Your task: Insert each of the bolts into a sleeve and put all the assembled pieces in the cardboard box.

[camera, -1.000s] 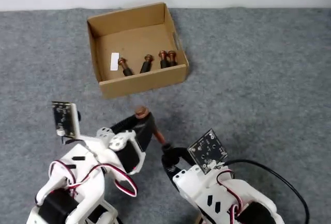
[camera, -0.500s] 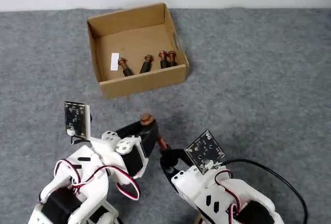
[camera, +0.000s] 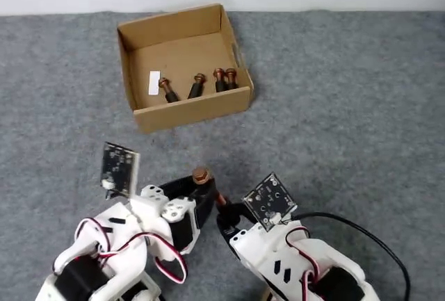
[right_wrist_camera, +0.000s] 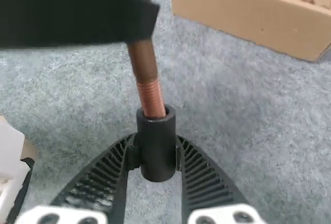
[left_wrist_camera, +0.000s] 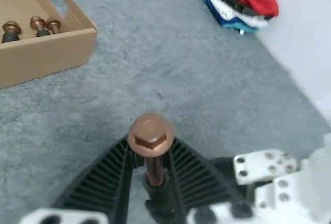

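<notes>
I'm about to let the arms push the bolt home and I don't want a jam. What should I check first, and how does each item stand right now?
1. Grip on the bolt: ok. The left gripper is shut on the bolt just below its head.
2. Grip on the sleeve: ok. The right gripper is shut on the sleeve.
3. Threaded tip in the sleeve's mouth: ok.
4. Bolt fully seated: not ok, most of the shank is outside.
5. Bolt in line with the sleeve: not ok, the bolt leans a little.
6. Room in the cardboard box: ok, there is bare floor behind the four assembled pieces.
</notes>
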Motion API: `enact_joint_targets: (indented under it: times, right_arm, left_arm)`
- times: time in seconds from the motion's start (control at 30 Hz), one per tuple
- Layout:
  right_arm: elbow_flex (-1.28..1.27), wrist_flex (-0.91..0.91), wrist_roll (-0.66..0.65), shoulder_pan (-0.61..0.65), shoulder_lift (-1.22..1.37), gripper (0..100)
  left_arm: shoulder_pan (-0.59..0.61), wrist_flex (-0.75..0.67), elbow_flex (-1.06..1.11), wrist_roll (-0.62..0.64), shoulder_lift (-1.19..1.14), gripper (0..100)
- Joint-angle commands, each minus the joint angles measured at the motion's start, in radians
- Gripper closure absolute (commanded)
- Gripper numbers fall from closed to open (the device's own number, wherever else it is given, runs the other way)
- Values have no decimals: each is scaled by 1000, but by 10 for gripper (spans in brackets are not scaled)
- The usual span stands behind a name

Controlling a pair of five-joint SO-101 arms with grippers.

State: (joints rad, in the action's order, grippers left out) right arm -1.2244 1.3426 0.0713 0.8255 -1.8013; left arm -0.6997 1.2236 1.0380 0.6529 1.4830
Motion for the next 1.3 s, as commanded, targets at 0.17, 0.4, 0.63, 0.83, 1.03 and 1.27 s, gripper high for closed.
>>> enact_joint_targets:
  times: [0.17, 0.4, 0.63, 0.83, 1.03, 1.27]
  right_arm:
    - [28, -35, -8, 7, -7, 991]
    - [26, -35, -8, 7, -7, 991]
    - [25, -35, -8, 7, -5, 991]
    - [18, -35, -9, 7, -5, 991]
    - [17, -35, -9, 5, -5, 991]
    - [15, -35, -9, -79, -8, 991]
  left_arm:
    - [-28, 60, 99, -64, -11, 839]
    - [-23, 100, 70, -74, -11, 750]
    - [8, 176, -15, -72, -11, 708]
    - [114, 180, -162, -78, -12, 708]
    - [224, 173, -259, -78, -9, 724]
    - [385, 172, -122, -169, -5, 976]
